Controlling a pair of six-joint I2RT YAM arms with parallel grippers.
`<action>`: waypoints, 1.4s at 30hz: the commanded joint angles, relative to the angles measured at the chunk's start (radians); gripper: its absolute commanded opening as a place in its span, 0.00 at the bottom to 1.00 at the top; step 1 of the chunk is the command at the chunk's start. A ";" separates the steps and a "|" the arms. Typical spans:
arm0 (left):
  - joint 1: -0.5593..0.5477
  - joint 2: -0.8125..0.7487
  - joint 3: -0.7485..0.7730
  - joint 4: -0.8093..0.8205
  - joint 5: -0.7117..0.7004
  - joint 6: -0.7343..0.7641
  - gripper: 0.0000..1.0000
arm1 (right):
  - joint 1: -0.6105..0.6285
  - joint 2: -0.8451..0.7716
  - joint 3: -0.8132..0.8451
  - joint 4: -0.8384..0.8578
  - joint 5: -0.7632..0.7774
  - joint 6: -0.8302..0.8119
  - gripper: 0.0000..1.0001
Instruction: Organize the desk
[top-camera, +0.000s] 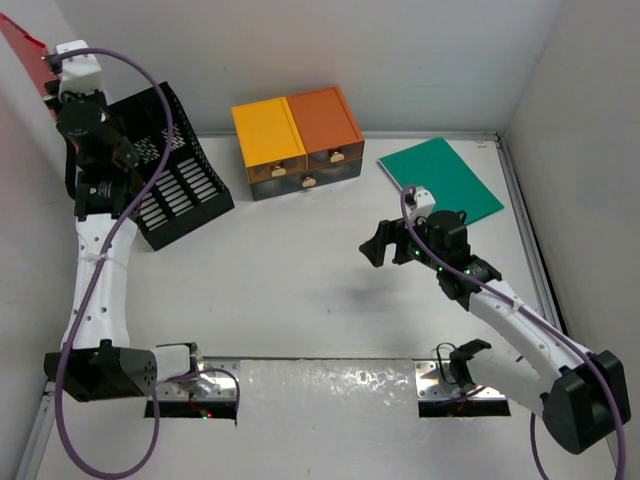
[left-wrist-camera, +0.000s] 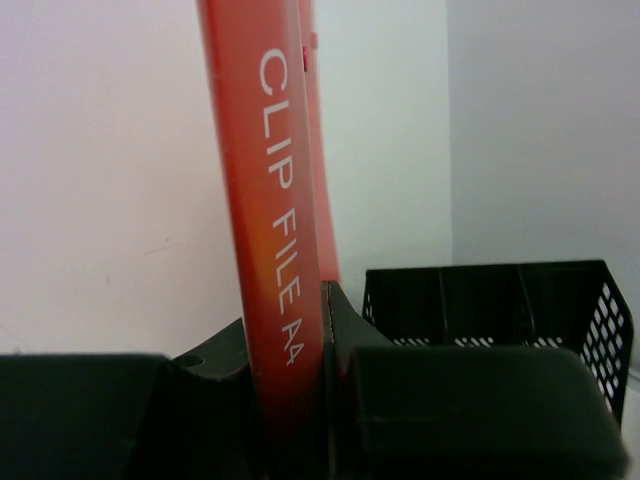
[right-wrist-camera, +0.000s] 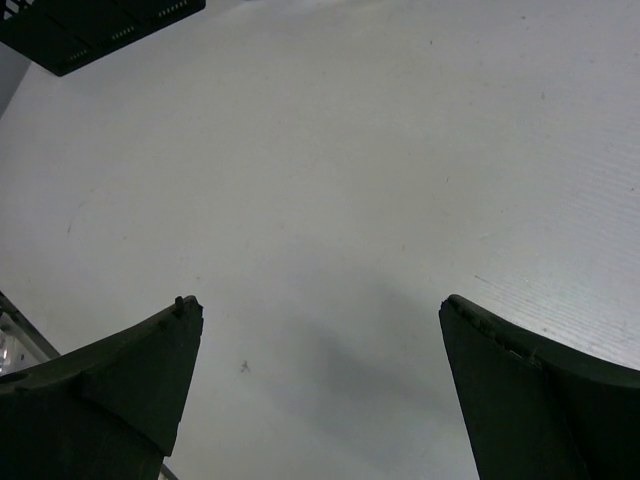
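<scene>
Right wrist view: the right pincer (right-wrist-camera: 320, 302) gapes wide, holding nothing, above the white surface (right-wrist-camera: 350, 150). Left wrist view: the left pincer (left-wrist-camera: 290, 320), lifted clear of it, clamps a red clip file (left-wrist-camera: 265, 150).

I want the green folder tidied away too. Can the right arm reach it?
Probably yes. The right gripper is open and empty above the bare desk, and the green folder lies flat close by, a little farther back, with nothing between them.

A robot lab cell staged as an office: white panels (top-camera: 400, 50) wall in a large flat white tabletop (top-camera: 300, 300). At its far side sit a black mesh file tray (top-camera: 200, 190), yellow-and-orange drawer box (top-camera: 297, 130) and green folder (top-camera: 440, 180).
</scene>
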 joint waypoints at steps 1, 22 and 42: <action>0.048 -0.010 -0.018 0.120 0.148 -0.057 0.00 | -0.008 0.012 0.039 -0.018 0.015 -0.027 0.99; 0.065 0.036 0.060 0.113 0.310 -0.121 0.00 | -0.009 0.052 0.157 -0.150 0.096 -0.009 0.99; 0.150 0.036 -0.015 0.148 0.334 -0.091 0.00 | -0.009 0.132 0.192 -0.109 0.085 0.031 0.99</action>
